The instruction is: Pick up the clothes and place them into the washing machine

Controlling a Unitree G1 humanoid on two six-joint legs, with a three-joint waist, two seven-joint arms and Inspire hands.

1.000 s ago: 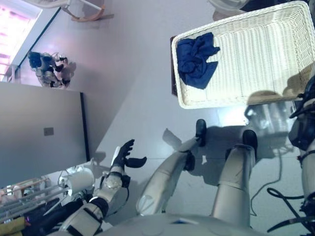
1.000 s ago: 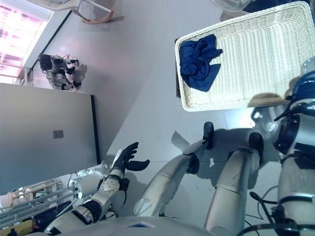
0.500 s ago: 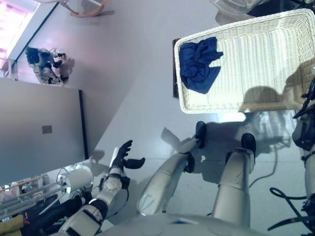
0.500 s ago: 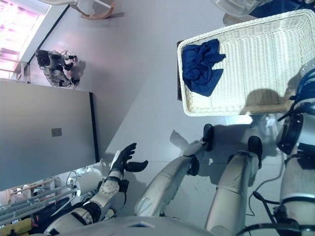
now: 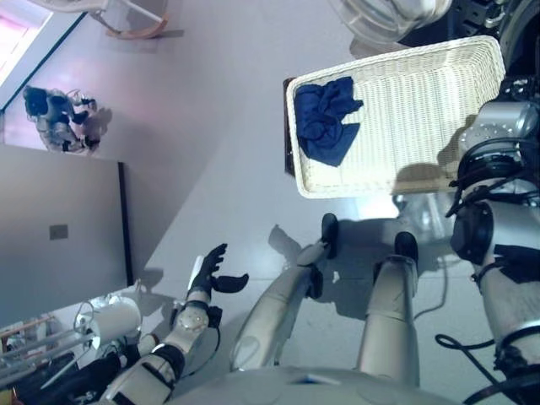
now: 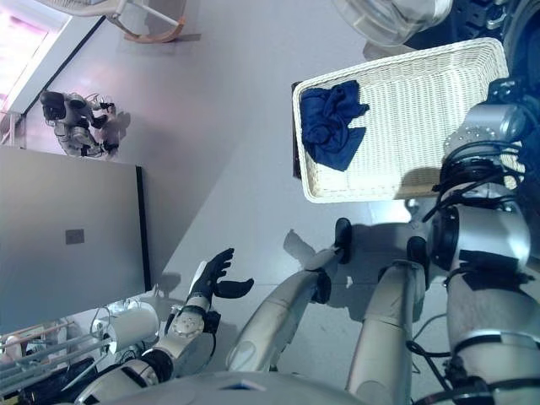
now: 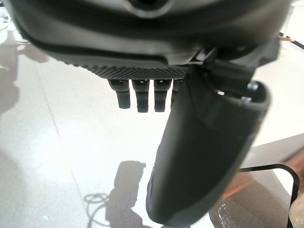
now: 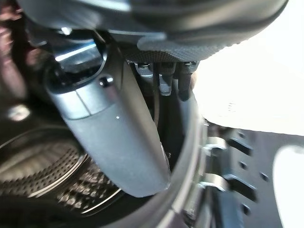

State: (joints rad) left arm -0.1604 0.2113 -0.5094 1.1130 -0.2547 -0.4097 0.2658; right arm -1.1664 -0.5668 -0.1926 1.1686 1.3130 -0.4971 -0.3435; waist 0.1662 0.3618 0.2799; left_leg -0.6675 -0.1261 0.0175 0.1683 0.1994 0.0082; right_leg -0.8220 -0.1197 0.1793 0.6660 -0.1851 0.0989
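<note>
A crumpled dark blue cloth (image 5: 322, 120) lies at the left end of the white wicker basket (image 5: 413, 110), which rests on a low dark box (image 5: 289, 126). The washing machine's dark opening (image 5: 472, 13) and its round clear door (image 5: 388, 17) are beyond the basket. My right arm (image 5: 494, 135) reaches past the basket's right end toward the machine. In the right wrist view my right hand (image 8: 123, 137) is open and empty at the metal drum (image 8: 42, 166). My left hand (image 5: 207, 272) hangs open and empty at the lower left, over the floor; its thumb (image 7: 204, 156) holds nothing.
Another robot (image 5: 55, 118) sits on the floor at the far left. A grey panel (image 5: 59, 228) stands at the left. A wooden chair base (image 5: 126, 21) is at the far back. A white rounded appliance (image 5: 110, 316) is near my left arm.
The camera has shifted. My right arm has moved back from the right toward the basket's right end. The blue cloth and my left hand have not moved.
</note>
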